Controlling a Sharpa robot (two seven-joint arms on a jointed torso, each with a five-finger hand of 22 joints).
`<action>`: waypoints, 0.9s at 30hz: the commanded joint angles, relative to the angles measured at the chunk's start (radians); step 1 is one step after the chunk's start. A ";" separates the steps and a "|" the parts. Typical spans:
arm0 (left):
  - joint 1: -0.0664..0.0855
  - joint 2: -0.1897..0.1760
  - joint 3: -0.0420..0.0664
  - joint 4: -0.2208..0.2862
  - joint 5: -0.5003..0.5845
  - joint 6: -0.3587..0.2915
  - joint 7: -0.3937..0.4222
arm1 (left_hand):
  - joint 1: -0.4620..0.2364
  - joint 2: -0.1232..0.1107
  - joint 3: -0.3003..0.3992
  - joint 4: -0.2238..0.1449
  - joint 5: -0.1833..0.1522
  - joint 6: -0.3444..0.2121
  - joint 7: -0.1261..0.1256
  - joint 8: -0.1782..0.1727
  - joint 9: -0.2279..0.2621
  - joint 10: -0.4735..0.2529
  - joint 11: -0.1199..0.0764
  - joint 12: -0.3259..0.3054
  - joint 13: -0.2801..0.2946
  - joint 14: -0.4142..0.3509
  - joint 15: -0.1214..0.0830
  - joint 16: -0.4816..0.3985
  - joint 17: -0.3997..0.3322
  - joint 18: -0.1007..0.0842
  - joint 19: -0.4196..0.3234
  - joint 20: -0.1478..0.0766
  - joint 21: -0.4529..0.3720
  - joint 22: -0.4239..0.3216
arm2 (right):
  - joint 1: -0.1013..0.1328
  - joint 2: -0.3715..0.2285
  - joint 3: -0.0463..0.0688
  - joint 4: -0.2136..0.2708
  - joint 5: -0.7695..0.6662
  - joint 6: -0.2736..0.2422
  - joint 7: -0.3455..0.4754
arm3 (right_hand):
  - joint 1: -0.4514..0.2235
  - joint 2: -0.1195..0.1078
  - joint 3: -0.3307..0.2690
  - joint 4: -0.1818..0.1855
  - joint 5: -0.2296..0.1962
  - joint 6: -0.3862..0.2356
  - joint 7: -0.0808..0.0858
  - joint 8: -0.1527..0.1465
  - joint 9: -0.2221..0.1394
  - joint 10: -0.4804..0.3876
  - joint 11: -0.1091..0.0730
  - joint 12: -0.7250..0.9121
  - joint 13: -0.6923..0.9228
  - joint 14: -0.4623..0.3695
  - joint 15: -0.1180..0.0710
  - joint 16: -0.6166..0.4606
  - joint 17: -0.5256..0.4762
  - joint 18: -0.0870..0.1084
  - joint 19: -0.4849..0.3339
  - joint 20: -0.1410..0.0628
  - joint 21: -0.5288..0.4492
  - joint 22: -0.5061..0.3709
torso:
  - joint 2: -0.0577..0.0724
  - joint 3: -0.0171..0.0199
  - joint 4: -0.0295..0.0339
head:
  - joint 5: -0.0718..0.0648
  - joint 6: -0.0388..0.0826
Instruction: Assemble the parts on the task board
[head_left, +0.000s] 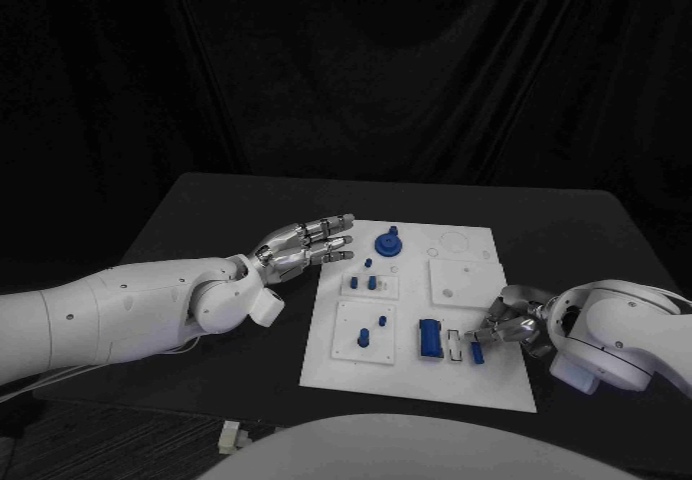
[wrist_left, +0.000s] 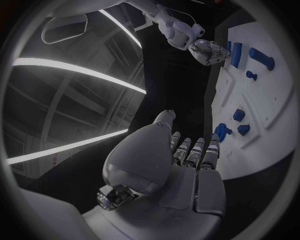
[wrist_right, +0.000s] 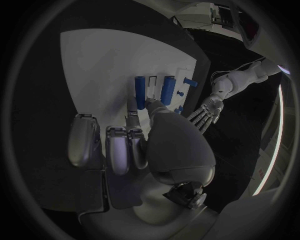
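Head view: right hand (head_left: 508, 322) sat at the task board's (head_left: 476, 385) near right edge, fingertips touching the slim blue bar (head_left: 477, 351), long axis pointing away from robot; grasp unclear. Left hand (head_left: 303, 245) hovered spread, farther off.

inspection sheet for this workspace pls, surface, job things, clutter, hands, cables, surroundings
surface: black table, matte, with the white task board lying in its middle.
job's things: blue parts on the board; a round knob part at its far end, small pegs in the mid panel, a long blue block near the right side.
clutter: a small pale object at the table's near edge, too small to identify.
hands: left hand hovers at the board's left edge, fingers extended, holding nothing; right hand is at the board's right edge by a thin blue bar, whether it grips it cannot be told.
cables: thin pale ones along the left arm.
surroundings: dark curtain behind the table.
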 joint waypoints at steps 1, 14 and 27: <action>-0.001 0.002 0.001 0.002 0.002 0.014 0.009 | -0.006 0.003 0.002 -0.002 0.006 0.001 0.005 0.004 0.001 -0.001 0.006 0.004 0.001 -0.002 0.006 0.003 0.001 -0.008 0.004 -0.001 0.004 -0.001 | 0.000 0.002 0.000 -0.007 0.086 -0.020 0.002 | -0.004 0.003 0.007 -0.011 0.006 0.007 -0.002 0.007 0.002 0.103 -0.005 0.004 0.263 0.085 -0.003 0.001 0.171 0.007 -0.001 -0.003 0.003 0.181 | 0.000 0.0002 0.0000 | 0.000 0.000; -0.002 0.006 0.001 0.000 0.002 0.017 0.004 | -0.006 0.003 0.002 -0.002 0.006 0.001 0.005 0.004 0.001 -0.001 0.006 0.004 0.001 -0.002 0.006 0.003 0.001 -0.008 0.004 -0.001 0.004 -0.001 | 0.000 0.014 0.000 -0.026 0.181 -0.016 0.004 | -0.005 0.006 0.009 -0.011 0.009 0.008 -0.003 0.009 0.004 0.103 -0.005 0.004 0.263 0.085 -0.004 0.002 0.172 0.007 -0.001 -0.004 0.002 0.181 | 0.000 -0.0001 -0.0010 | -0.001 0.000; -0.002 0.007 0.001 -0.001 0.002 0.020 0.001 | -0.006 0.003 0.002 -0.002 0.006 0.001 0.005 0.004 0.001 -0.001 0.006 0.004 0.001 -0.002 0.006 0.003 0.001 -0.008 0.004 -0.001 0.004 -0.001 | 0.000 0.025 0.000 -0.042 0.221 -0.015 0.005 | -0.007 0.007 0.010 -0.011 0.010 0.008 -0.003 0.010 0.004 0.103 -0.005 0.004 0.263 0.085 -0.004 0.001 0.171 0.008 -0.002 -0.004 -0.001 0.180 | 0.000 0.0002 -0.0007 | -0.001 0.000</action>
